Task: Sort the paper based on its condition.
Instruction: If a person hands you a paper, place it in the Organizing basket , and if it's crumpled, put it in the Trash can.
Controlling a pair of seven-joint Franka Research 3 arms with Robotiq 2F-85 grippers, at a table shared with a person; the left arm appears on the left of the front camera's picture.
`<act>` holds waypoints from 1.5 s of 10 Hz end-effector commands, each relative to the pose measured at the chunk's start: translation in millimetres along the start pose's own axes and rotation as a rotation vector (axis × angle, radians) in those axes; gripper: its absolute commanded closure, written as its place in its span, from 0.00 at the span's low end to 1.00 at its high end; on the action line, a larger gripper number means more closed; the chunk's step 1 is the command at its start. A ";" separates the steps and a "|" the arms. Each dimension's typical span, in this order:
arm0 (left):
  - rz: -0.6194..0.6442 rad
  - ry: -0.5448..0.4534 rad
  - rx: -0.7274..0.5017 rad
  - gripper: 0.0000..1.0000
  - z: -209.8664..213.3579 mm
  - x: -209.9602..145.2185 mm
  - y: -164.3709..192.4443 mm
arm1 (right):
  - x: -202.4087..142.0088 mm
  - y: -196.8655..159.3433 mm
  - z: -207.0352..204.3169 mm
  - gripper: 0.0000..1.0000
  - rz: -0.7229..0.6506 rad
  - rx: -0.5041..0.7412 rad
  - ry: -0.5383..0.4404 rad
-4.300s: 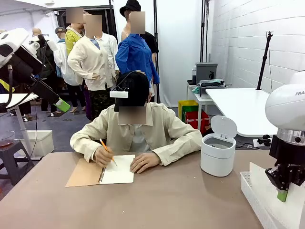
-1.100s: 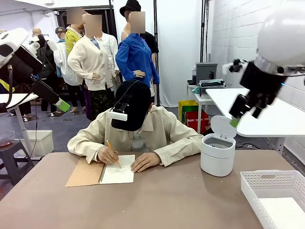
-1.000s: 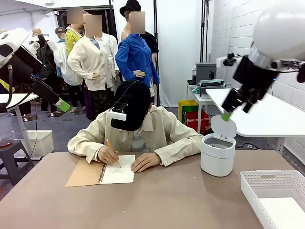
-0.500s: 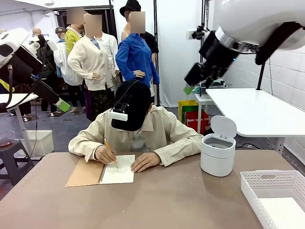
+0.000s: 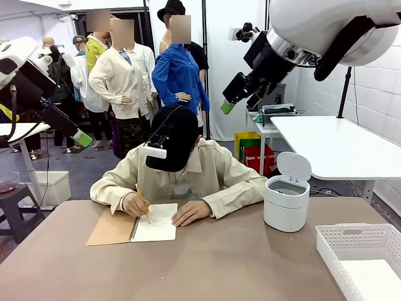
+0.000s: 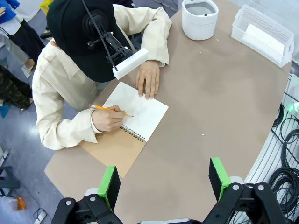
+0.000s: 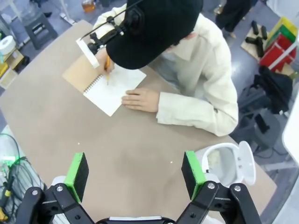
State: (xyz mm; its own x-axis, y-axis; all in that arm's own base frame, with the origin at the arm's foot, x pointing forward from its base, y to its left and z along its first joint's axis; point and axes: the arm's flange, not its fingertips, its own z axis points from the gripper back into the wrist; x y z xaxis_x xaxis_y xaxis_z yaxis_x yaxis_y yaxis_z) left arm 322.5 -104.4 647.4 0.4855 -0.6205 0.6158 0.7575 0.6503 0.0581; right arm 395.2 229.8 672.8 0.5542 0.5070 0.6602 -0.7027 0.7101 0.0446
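— What stands on the brown table [image 5: 238, 263]?
— A person in a cream jacket [image 5: 210, 172] bends over an open spiral notebook with a brown kraft cover [image 5: 113, 229]. The pencil hand [image 5: 135, 204] sets a yellow pencil [image 6: 108, 109] on the white page, and the other hand [image 5: 191, 213] lies flat on its edge. A round white bin [image 5: 286, 207], lid up, is near the elbow.
— And the loose white paper [image 5: 374, 279]?
— Flat in the white slotted plastic basket [image 5: 351, 238] at the near right corner, well apart from the notebook.
— The grippers?
— The left gripper [image 6: 163, 165] hangs high over the table, fingers spread wide, nothing between them. The right gripper [image 7: 134, 156] hangs above the table, equally spread and empty.
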 end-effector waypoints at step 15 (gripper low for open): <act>0.001 -0.002 -0.001 0.00 0.8 -0.6 0.9 | 0.7 -2.1 1.3 0.00 -0.013 -0.016 -0.006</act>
State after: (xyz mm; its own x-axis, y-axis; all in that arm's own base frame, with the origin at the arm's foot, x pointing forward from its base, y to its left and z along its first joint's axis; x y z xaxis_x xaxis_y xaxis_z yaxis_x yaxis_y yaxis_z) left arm 322.5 -104.4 647.4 0.4855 -0.6205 0.6158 0.7575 0.6503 0.0581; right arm 396.3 226.9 673.6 0.5569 0.5027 0.6612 -0.6962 0.7166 0.0415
